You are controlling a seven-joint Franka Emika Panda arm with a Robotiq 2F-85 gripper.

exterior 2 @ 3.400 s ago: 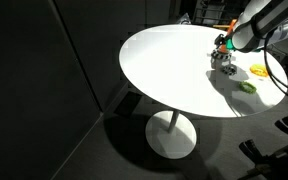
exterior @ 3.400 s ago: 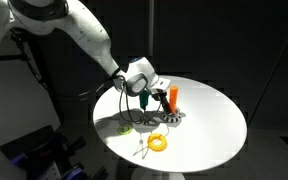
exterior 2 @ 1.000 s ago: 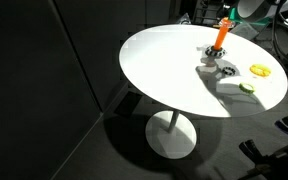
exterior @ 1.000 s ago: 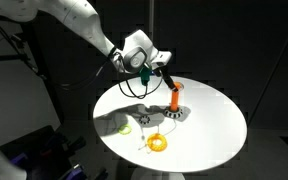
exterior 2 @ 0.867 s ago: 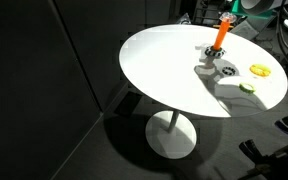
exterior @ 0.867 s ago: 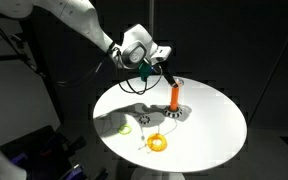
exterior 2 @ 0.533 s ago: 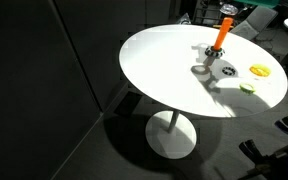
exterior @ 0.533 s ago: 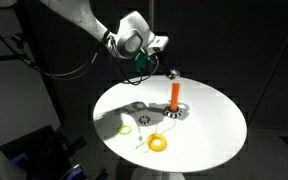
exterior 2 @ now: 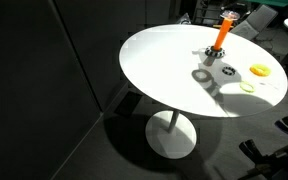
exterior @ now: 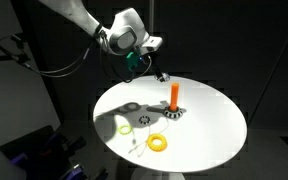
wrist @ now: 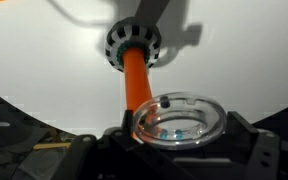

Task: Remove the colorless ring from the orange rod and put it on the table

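The colorless ring (wrist: 180, 121) is see-through with dark and blue flecks in its rim, and it sits flat between my dark fingers in the wrist view. My gripper (wrist: 180, 128) is shut on it, high above the table (exterior: 214, 122) and off to the side of the orange rod (exterior: 174, 95). That rod stands upright on its pale flecked foot (wrist: 134, 45) with a black-and-white ring around it. In an exterior view the gripper (exterior: 156, 72) hangs clear of the rod top. The rod (exterior 2: 222, 30) also shows at the far edge of the table (exterior 2: 164, 70).
A yellow ring (exterior: 158, 143) lies near the table's front edge, also seen as the yellow ring (exterior 2: 259, 70). A greenish ring (exterior: 125, 127) lies to the side of it. Dark floor surrounds the round top, and the arm's shadow falls beside the rod's foot.
The gripper has risen up and away from the orange rod, carrying the colorless ring off its top. The rod and the other rings have stayed put.
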